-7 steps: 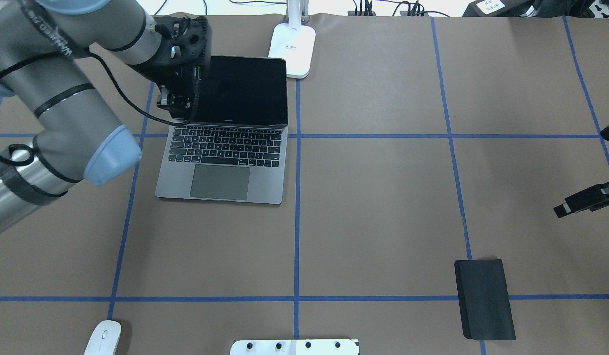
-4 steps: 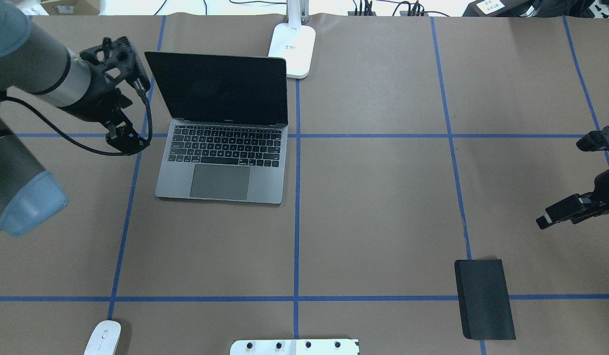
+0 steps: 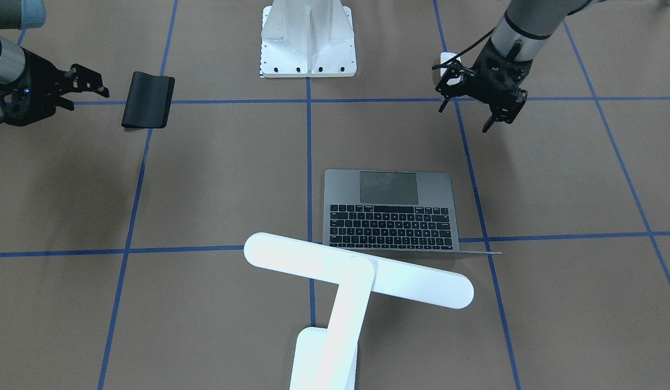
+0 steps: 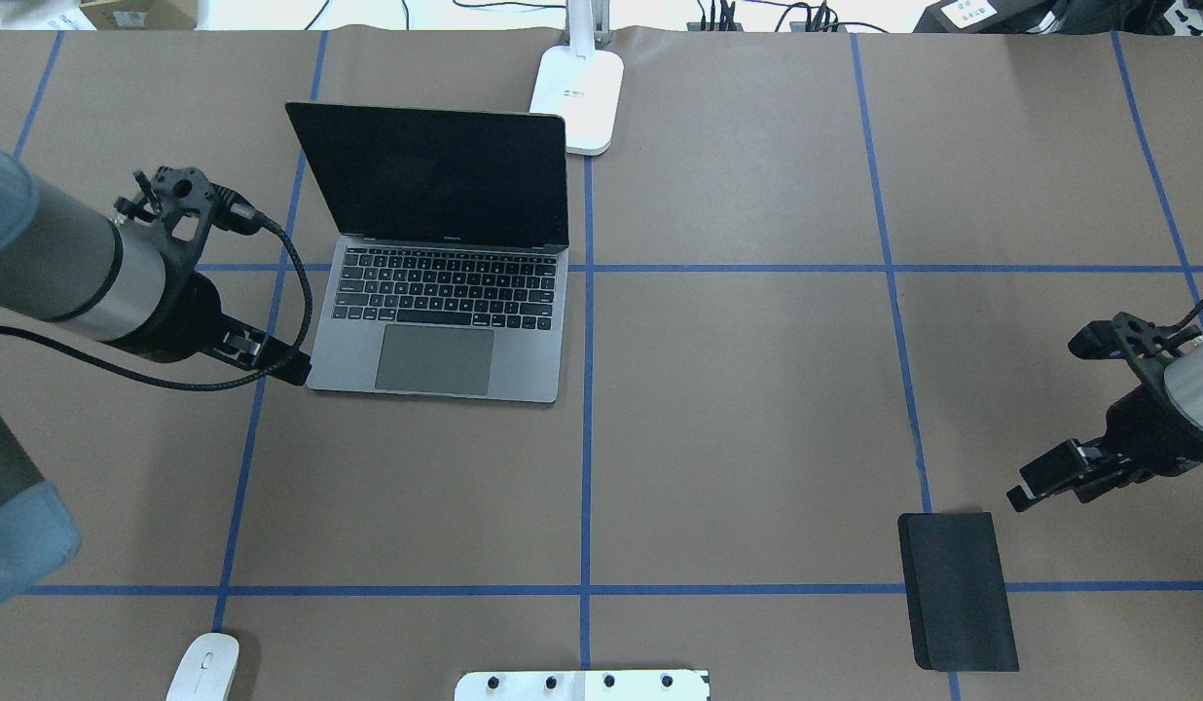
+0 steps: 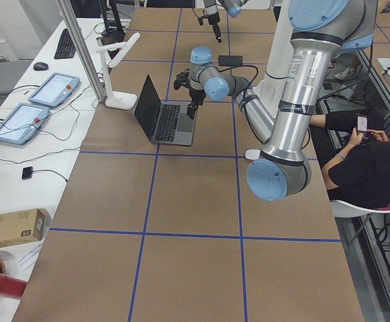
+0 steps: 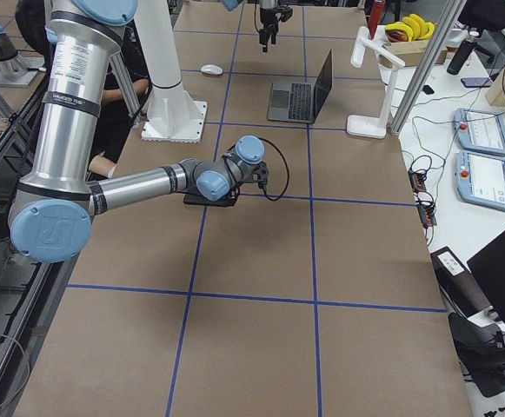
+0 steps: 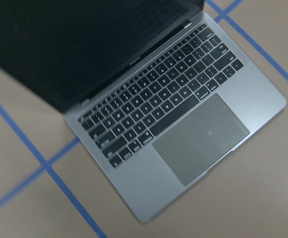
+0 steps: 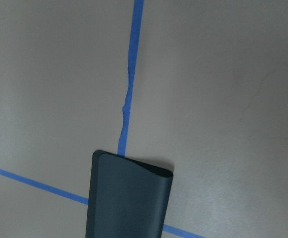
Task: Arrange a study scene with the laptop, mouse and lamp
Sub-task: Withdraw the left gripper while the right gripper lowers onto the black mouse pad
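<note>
The grey laptop (image 4: 436, 326) stands open left of centre, its dark screen upright; it fills the left wrist view (image 7: 183, 129). My left gripper (image 4: 282, 362) hovers just off the laptop's front left corner, open and empty (image 3: 464, 116). The white mouse (image 4: 203, 667) lies at the near left edge, apart from both grippers. The white lamp has its base (image 4: 579, 92) behind the laptop and its bar head (image 3: 356, 269) over the laptop's back edge. My right gripper (image 4: 1025, 492) is open and empty, just beyond the black mat (image 4: 957, 591).
The white ribbed pedestal (image 4: 582, 684) sits at the near middle edge. Blue tape lines (image 4: 587, 409) cross the brown table. The right wrist view shows the mat's end (image 8: 129, 198) on a tape crossing. Tablets and cables lie past the table's far edge (image 5: 54, 90).
My left gripper has pulled away from the laptop's lid, going left and toward the near side. My right gripper has come in from the right edge toward the black mat.
</note>
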`<state>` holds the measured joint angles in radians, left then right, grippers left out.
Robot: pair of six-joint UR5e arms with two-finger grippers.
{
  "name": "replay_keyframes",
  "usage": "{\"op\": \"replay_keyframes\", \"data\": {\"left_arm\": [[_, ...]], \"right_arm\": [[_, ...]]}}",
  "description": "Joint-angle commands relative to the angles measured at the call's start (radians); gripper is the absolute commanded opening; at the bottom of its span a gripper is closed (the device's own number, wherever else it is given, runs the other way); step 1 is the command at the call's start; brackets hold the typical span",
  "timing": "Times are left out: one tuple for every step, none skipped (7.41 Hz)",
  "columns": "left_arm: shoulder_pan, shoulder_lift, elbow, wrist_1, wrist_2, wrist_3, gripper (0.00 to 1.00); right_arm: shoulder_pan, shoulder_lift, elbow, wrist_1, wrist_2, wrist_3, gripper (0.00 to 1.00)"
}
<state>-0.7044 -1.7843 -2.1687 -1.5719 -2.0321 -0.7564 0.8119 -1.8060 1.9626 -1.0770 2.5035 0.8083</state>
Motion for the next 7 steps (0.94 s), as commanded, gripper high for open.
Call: {"op": "replay_keyframes", "data": {"left_arm": [[0.086,0.052,-0.034,-0.010,0.043,-0.090,1.00],[0.095,0.077,-0.061,-0.011,0.040,-0.083,1.00],[0.109,0.077,-0.068,-0.011,0.038,-0.081,1.00],[0.111,0.079,-0.071,-0.011,0.038,-0.080,1.00],[0.111,0.094,-0.077,-0.011,0.038,-0.075,1.00],[0.111,0.115,-0.098,-0.011,0.038,-0.075,1.00],[0.111,0.121,-0.100,-0.011,0.038,-0.075,1.00]], "right_arm": [[-0.075,-0.018,-0.121,0.272,-0.023,0.177,1.00],[-0.082,-0.016,-0.148,0.290,-0.029,0.204,1.00],[-0.091,-0.015,-0.149,0.290,-0.038,0.234,1.00],[-0.092,-0.013,-0.143,0.290,-0.040,0.235,0.99],[-0.109,-0.010,-0.143,0.289,-0.040,0.235,0.84],[-0.125,-0.010,-0.137,0.287,-0.041,0.241,0.84],[-0.147,-0.012,-0.123,0.284,-0.049,0.289,0.85]]}}
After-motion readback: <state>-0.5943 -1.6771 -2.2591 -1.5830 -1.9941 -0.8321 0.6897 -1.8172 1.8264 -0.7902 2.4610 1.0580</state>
